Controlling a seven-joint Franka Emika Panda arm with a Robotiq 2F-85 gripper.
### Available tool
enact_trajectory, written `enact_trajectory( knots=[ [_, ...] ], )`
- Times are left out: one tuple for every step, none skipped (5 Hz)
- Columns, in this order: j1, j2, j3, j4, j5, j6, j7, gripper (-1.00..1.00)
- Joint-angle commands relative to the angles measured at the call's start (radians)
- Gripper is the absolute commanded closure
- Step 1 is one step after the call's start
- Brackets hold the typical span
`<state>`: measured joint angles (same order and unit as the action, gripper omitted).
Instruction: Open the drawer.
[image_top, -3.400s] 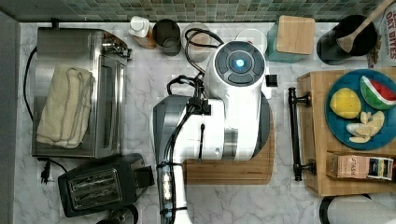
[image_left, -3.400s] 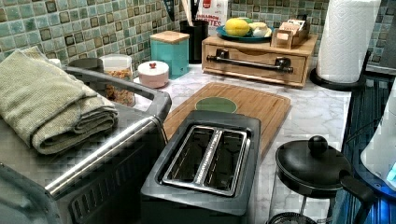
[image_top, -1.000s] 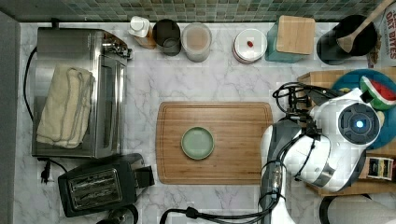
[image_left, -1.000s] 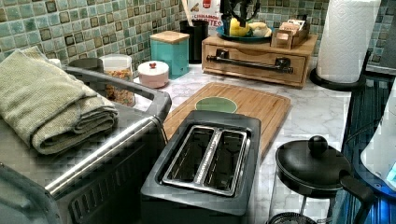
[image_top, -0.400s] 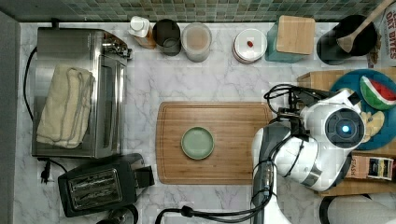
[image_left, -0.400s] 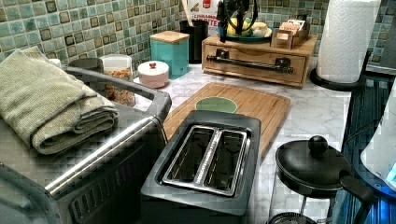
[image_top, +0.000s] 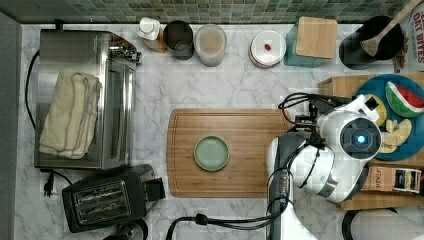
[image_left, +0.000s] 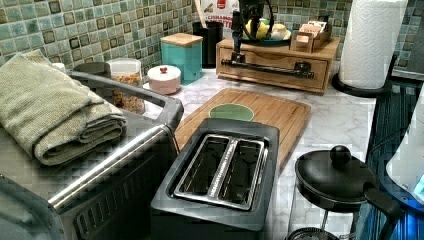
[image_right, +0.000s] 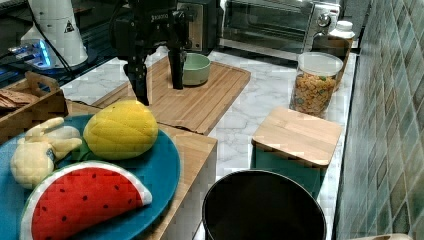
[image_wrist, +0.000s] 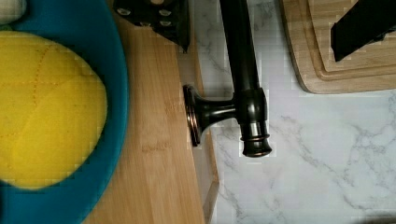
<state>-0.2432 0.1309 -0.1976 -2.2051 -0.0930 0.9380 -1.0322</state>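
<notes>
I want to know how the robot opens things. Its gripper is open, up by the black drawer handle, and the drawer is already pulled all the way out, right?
Not quite. The gripper is open at the black handle, but the drawer is shut: in the left view its front sits flush with the wooden box.

Probably a home kitchen: tiled backsplash (image_left: 100, 30), marble counter (image_top: 220, 90), toaster (image_left: 225, 170), toaster oven (image_top: 85, 95)

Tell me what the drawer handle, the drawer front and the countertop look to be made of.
Long black bar handle: probably metal, dark glossy finish with highlights. Light wood drawer front: seemingly bamboo or wood, visible grain, matte. White grey-veined countertop: looks like marble, possibly imitation.
</notes>
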Motion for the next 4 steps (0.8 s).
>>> enact_trajectory(
  knots=[
    [-0.003,-0.036,-0.011,-0.178,0.001,0.108,0.041,-1.0],
    [0.001,0.013,-0.05,-0.162,-0.116,0.128,0.113,-1.0],
    [-0.036,0.054,-0.031,-0.156,-0.031,0.159,0.011,-1.0],
    [0.054,0.068,-0.084,-0.211,0.097,0.243,-0.058,-1.0]
  ],
)
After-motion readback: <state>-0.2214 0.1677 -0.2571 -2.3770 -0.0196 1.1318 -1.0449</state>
